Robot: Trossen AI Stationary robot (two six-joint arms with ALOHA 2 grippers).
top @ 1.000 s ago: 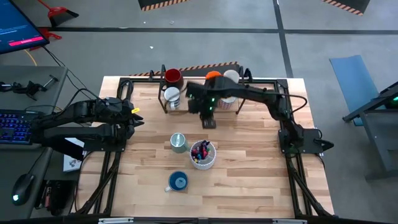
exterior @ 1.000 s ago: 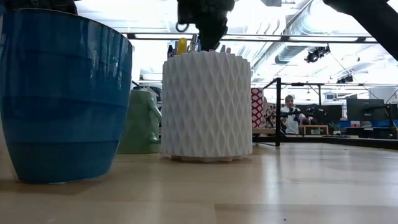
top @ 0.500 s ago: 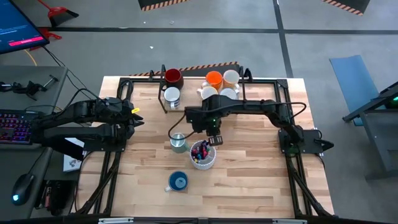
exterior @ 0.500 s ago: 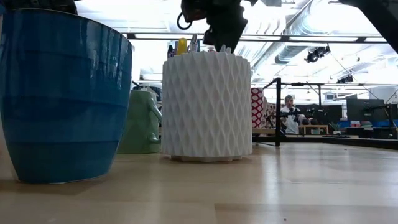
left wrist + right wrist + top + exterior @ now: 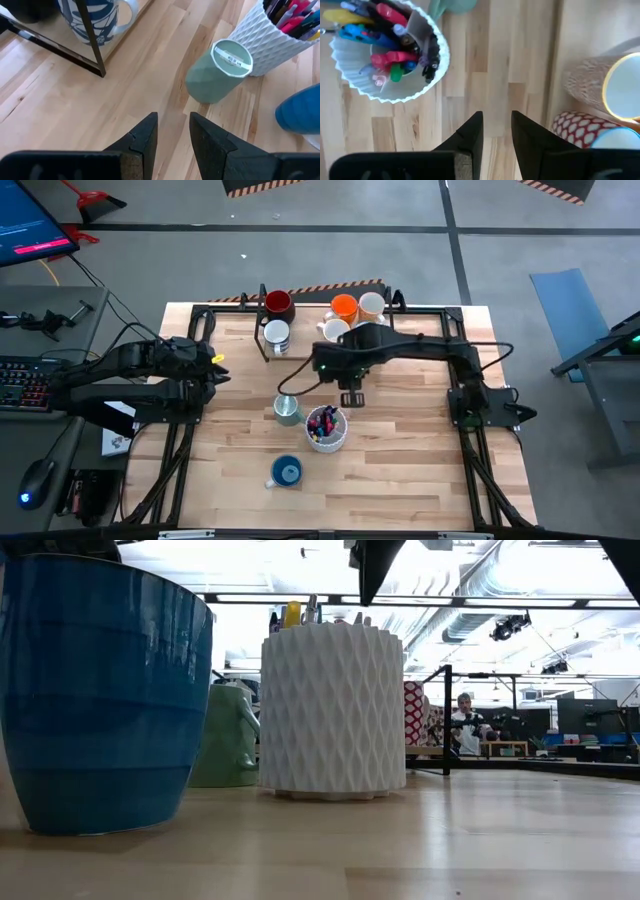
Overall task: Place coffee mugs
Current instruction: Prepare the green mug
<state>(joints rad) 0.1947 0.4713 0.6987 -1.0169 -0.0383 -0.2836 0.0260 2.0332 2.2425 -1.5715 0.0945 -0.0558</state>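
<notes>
- Hovering at frame centre in the high view, the right hand (image 5: pixel 351 394) is empty, its fingers (image 5: pixel 470 135) parted by a narrow gap above bare desk (image 5: pixel 420 460) between the pen cup (image 5: pixel 326 428) and the rack.
- Judging the next pick, the green mug (image 5: pixel 287 410) sits left of centre, just beside the pen cup; come in from its open side so the pens stay clear.
- It stands upright, seen at a slant in the left wrist view, mouth (image 5: pixel 231 57) facing the camera; I cannot tell where its handle points.
- Lower in frame stands the blue mug (image 5: pixel 286 472), upright.
- Left hand (image 5: pixel 171 131) waits at frame left, slightly parted, empty.
- Orange mug (image 5: pixel 343 307) and dark red mug (image 5: pixel 277 304) sit upper centre.
</notes>
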